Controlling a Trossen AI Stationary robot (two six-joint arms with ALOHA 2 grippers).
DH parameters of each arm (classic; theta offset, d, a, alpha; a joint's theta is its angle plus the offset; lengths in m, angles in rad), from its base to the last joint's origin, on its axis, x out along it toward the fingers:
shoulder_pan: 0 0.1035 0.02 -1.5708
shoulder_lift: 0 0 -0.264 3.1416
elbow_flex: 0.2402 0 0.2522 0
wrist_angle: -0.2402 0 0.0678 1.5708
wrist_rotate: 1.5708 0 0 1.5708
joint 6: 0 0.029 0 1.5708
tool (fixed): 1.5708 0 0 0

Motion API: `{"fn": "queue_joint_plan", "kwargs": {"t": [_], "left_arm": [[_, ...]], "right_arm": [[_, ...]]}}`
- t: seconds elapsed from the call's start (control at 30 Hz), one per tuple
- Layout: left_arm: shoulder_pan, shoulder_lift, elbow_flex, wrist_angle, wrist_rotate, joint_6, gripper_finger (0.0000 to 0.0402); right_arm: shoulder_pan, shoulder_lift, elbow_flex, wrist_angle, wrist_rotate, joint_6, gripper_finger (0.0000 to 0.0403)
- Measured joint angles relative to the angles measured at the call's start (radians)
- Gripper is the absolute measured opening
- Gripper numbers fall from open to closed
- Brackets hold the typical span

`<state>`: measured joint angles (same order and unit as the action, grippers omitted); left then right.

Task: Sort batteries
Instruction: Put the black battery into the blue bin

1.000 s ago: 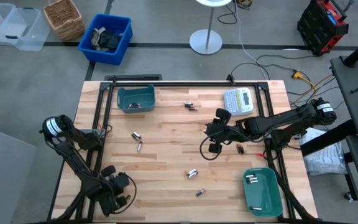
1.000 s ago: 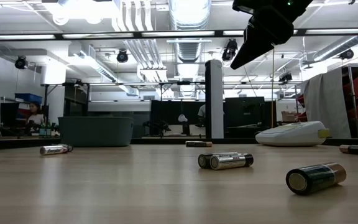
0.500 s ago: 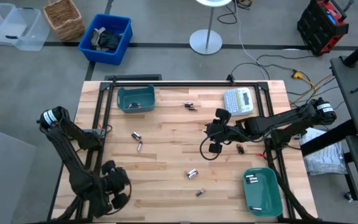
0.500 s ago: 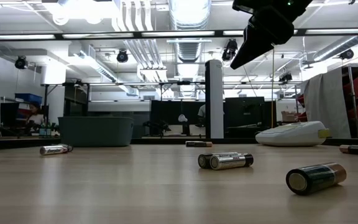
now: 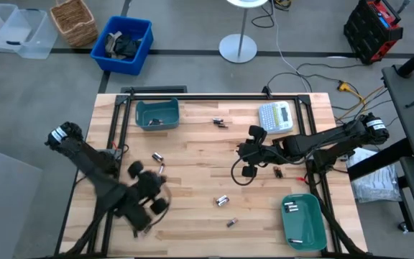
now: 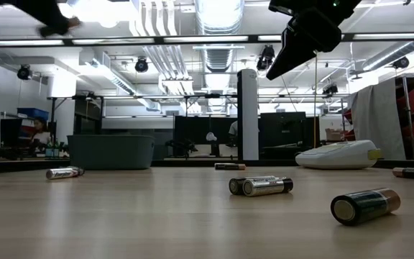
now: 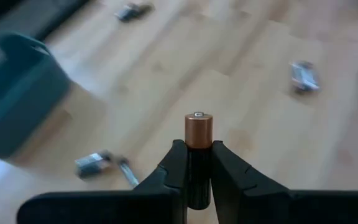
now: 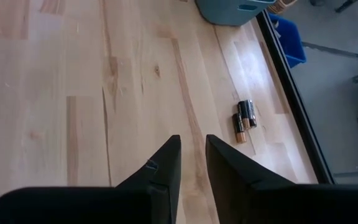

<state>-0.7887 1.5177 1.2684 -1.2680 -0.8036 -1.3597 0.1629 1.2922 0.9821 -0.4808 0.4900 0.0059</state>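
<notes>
My left gripper [image 5: 149, 200] hangs over the table's near left part, shut on a battery [image 7: 199, 134] with a black body and a coppery end. Loose batteries lie on the wood: two on the left [image 5: 159, 162], three at the far middle [image 5: 220, 122], three near the middle [image 5: 223, 201] [image 5: 230, 223], and some on the right [image 5: 279, 171]. My right gripper [image 8: 193, 155] hangs above the table's right middle [image 5: 244, 160]. A narrow gap shows between its fingers, with nothing in it. My left gripper pinches the battery's black body [image 7: 198, 180] between its two fingers. The battery lies along the fingers, and its coppery end [image 7: 199, 127] sticks out past the fingertips. It is lifted clear of the table, and the gripper slants downward.
A teal bin [image 5: 157, 114] stands at the far left. A second teal bin [image 5: 309, 229] at the near right holds a few batteries [image 5: 290, 207]. A grey-white label maker [image 5: 276, 116] sits at the far right. A cable loop [image 5: 237, 177] hangs under my right arm.
My left gripper has risen from the table's near left corner and swung toward the table's middle, turning as it went. In the low view it now shows blurred at the top left. My right arm has kept still.
</notes>
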Motion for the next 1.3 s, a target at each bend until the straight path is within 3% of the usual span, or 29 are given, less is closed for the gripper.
{"fn": "queue_joint_plan", "kwargs": {"t": [0.3,0.63,0.73,0.97,1.13,1.3], "left_arm": [[0.306,-0.055,0.051,0.001,0.002,0.435,0.0022],[0.658,-0.276,0.003,0.014,0.152,0.645,0.0022],[0.811,-0.34,-0.058,0.061,0.246,0.718,0.0022],[1.239,-0.426,-0.22,0.317,0.616,0.974,0.0022],[1.504,-0.397,-0.282,0.383,0.722,1.085,0.0022],[1.628,-0.327,-0.297,0.403,0.76,1.137,0.0022]], "right_arm": [[0.0,0.0,0.0,0.0,-0.001,-0.007,0.0049],[0.0,0.0,0.0,0.0,-0.003,-0.007,0.0047],[0.0,0.0,0.0,0.0,-0.003,-0.003,0.0043],[0.0,0.0,0.0,0.0,-0.003,-0.001,0.0043],[0.0,0.0,0.0,0.0,-0.003,0.0,0.0045],[0.0,0.0,0.0,0.0,-0.003,0.001,0.0039]]}}
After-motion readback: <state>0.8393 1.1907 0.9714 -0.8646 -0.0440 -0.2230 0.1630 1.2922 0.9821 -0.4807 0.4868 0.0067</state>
